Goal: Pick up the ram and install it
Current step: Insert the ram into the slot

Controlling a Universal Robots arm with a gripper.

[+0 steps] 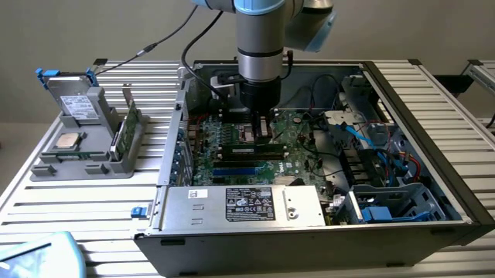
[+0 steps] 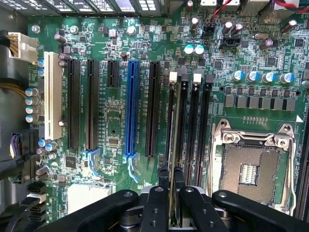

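Now | hand (image 2: 171, 174) clamped on ram (image 2: 172, 145), fingers (image 2: 179, 182) nearly together | ram edge-on at memory slots (image 2: 199, 125)

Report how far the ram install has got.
Done: the ram is picked up and brought inside the case. In hand: the gripper pinches it edge-on, lined along the memory slots beside the empty socket. Left: it is not released, and whether it is pressed home cannot be told.
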